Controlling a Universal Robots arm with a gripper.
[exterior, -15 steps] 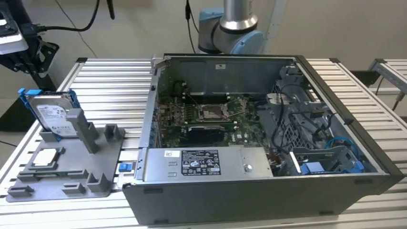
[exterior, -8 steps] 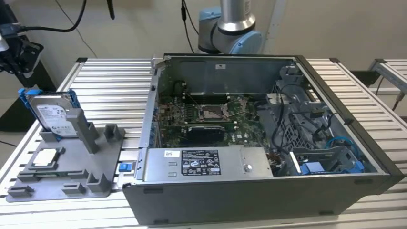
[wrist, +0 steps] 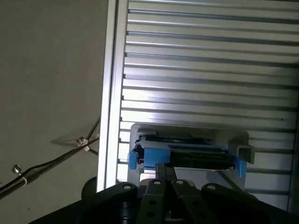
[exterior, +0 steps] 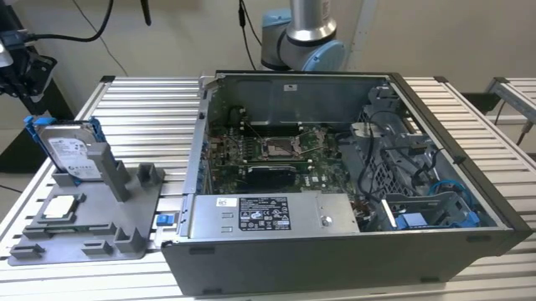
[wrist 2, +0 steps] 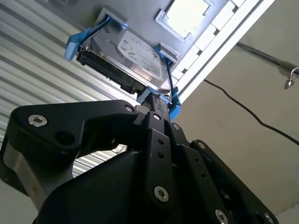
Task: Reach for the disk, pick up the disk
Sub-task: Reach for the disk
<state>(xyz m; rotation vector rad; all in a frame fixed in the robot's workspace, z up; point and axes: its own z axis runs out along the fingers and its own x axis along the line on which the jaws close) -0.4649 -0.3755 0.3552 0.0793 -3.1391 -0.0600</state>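
Presently, gripper [wrist 2: 156,101], closed, hangs near the standing disk [wrist 2: 133,53]; approach should centre on its blue-framed edge, squarely.

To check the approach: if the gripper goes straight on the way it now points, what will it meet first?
Probably the disk: in the second wrist view the gripper points at its blue-framed edge. How far apart they are, I cannot tell.

Silver arm [exterior: 312,15] with pale-blue joint caps, black gripper [wrist 2: 156,101] — jointed links, silver screw heads
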